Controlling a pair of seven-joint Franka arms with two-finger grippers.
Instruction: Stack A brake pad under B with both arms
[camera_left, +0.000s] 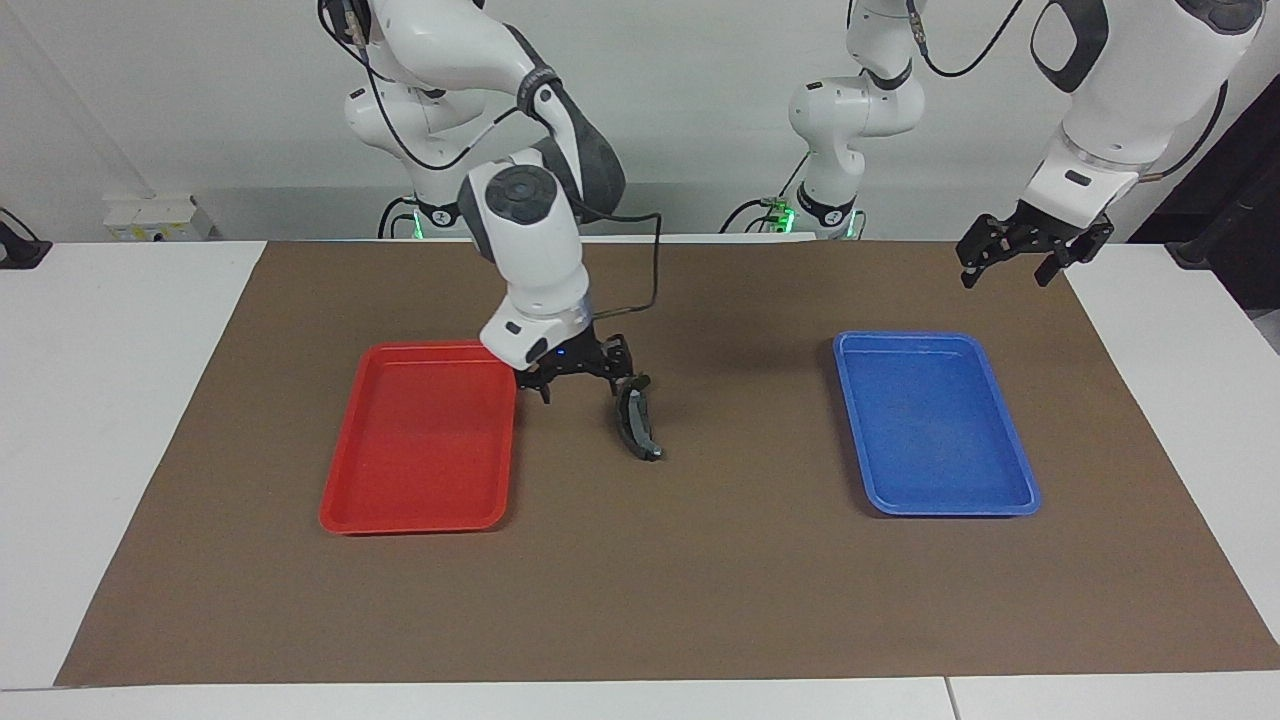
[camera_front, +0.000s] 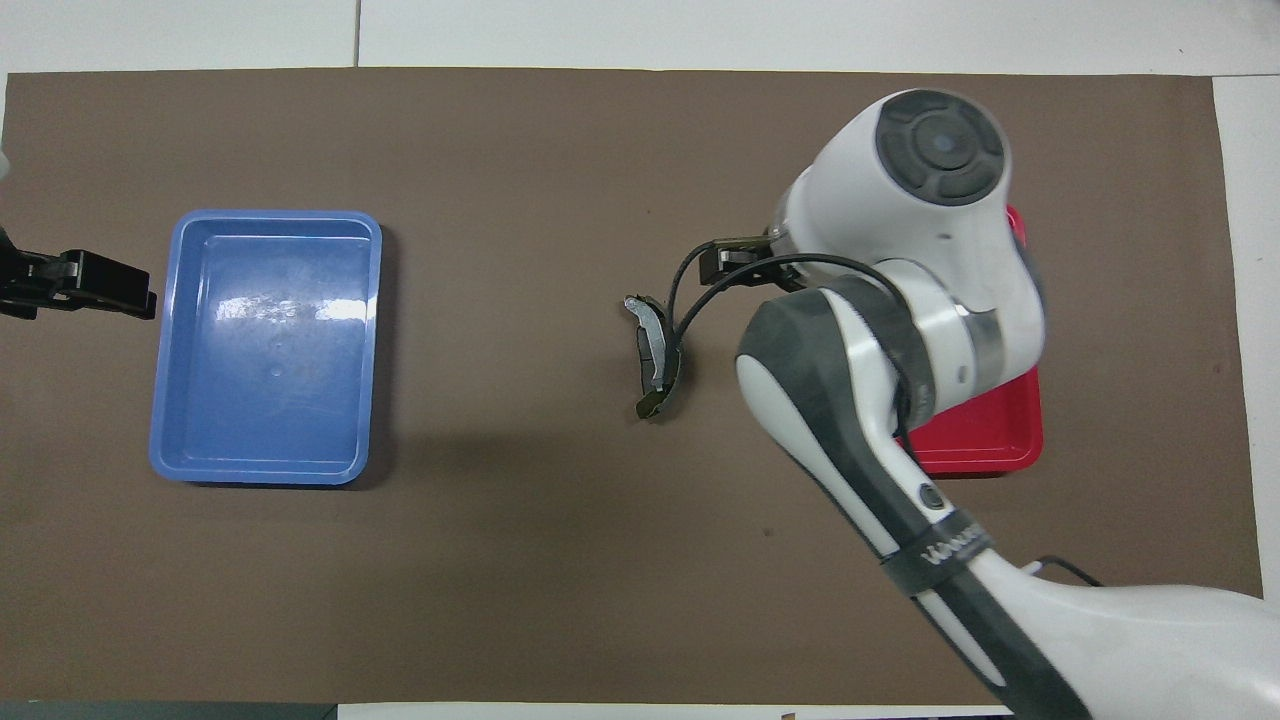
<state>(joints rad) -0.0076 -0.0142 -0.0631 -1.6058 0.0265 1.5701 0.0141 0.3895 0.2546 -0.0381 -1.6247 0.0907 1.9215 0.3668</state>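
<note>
The black crescent pad B (camera_left: 636, 420) (camera_front: 651, 340), with a light-grey strip along its face, lies on the brown mat between the two trays. A darker pad edge, brake pad A (camera_front: 666, 388), shows under it on the side toward the red tray. My right gripper (camera_left: 580, 390) is open and empty, well above the mat between the red tray and the pads. Its fingers do not touch the pads. My left gripper (camera_left: 1008, 268) (camera_front: 100, 290) is open and empty, held up beside the blue tray.
A red tray (camera_left: 420, 500) (camera_front: 985, 450) lies toward the right arm's end, partly covered by the right arm in the overhead view. A blue tray (camera_left: 935, 500) (camera_front: 265, 470) lies toward the left arm's end. Both trays show nothing inside. A black cable hangs from the right wrist.
</note>
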